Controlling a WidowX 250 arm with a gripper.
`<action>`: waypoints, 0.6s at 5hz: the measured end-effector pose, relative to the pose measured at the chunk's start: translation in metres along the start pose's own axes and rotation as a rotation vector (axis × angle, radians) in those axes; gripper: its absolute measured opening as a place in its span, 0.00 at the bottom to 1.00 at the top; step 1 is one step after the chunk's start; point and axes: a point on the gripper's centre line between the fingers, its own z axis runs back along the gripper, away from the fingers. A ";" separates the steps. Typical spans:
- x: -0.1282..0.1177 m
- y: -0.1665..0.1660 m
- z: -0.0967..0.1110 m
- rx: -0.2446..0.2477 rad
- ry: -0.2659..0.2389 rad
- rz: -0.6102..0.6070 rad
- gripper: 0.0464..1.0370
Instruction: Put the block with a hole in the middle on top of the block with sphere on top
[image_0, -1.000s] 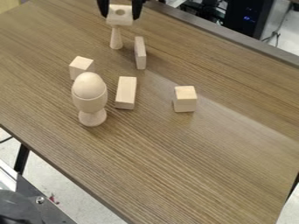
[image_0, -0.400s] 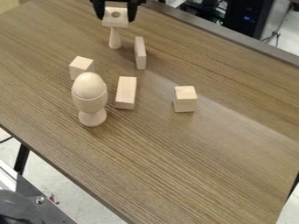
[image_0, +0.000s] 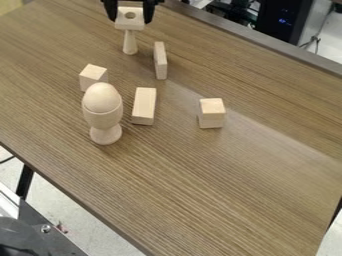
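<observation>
So we've got the gripper (image_0: 130, 20) clamped on the holed block (image_0: 125, 23), flared stem (image_0: 130, 44) right under it. We're guessing the target's the egg-topped piece (image_0: 103, 112), nearer the camera than the gripper. Rounded top, so an off-centre release could tip our block off, and a low pass could clip stuff. Count: two cubes (image_0: 212, 114), two oblong blocks (image_0: 144, 106), one each otherwise.

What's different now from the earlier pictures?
The gripper, with the block with the hole between its fingers, has shifted a little toward the left of the view, and the slim stem under the block has gone with it. Nothing was taken hold of or let go. The egg-shaped piece, its cup and the other four blocks stayed put.
</observation>
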 end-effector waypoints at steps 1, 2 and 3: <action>0.004 0.001 -0.001 0.000 -0.006 0.000 0.77; 0.008 0.001 -0.002 -0.003 -0.010 0.006 0.77; 0.010 0.003 -0.003 -0.001 -0.009 0.006 0.77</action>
